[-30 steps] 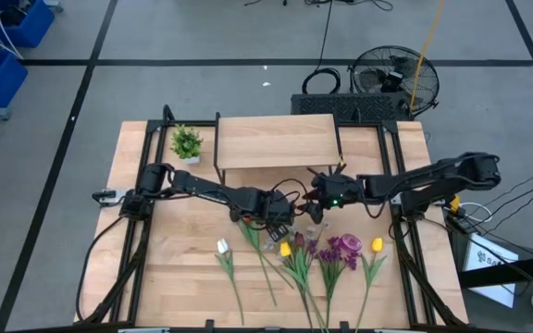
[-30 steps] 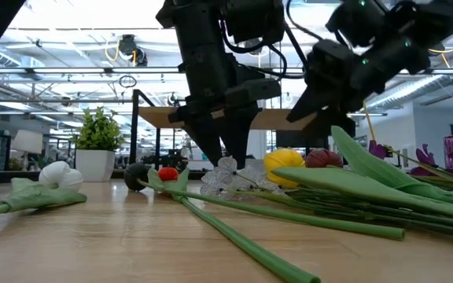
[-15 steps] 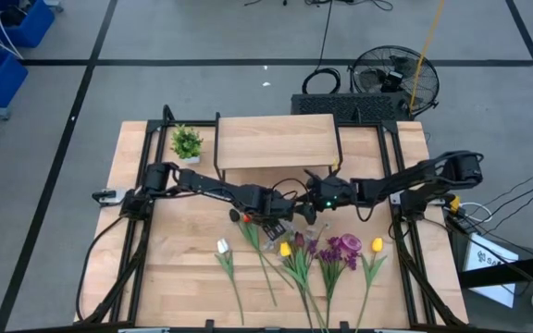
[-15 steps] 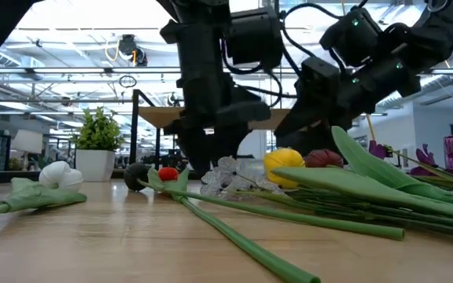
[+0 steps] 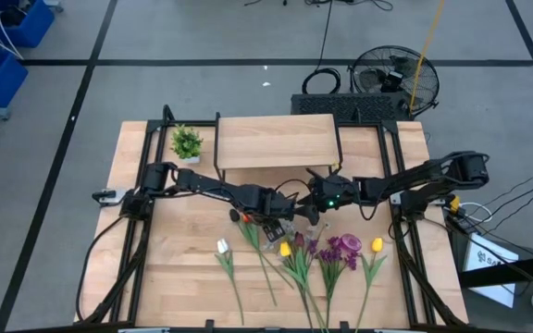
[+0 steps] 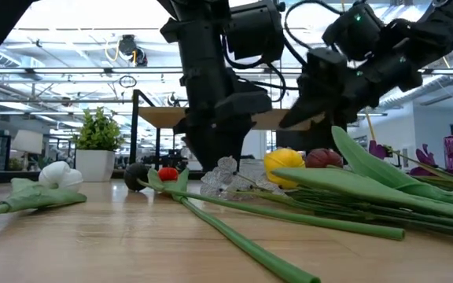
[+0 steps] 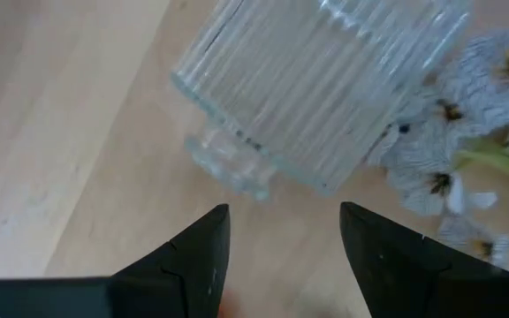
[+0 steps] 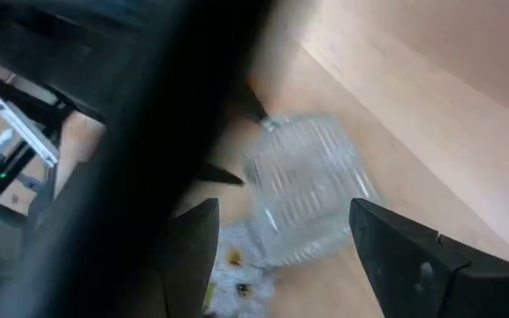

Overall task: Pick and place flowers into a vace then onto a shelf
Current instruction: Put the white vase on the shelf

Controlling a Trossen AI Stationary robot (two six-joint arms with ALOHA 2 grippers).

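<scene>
left gripper (image 7: 281,238) fingers spread apart, nothing between them, hovered just above ribbed glass vase (image 7: 316,84) lying on its side on table (image 5: 174,268). right gripper (image 8: 281,238) also spread and empty, facing same vase, seemingly not touching. flowers (image 5: 317,254) lay beside vase. shelf (image 5: 276,141) stood behind.

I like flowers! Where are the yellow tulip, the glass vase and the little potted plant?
yellow tulip (image 6: 285,163), low view, bloom
glass vase (image 7: 325,84), left wrist view, ribbed wall
potted plant (image 5: 187,141), high view, leaves
</scene>
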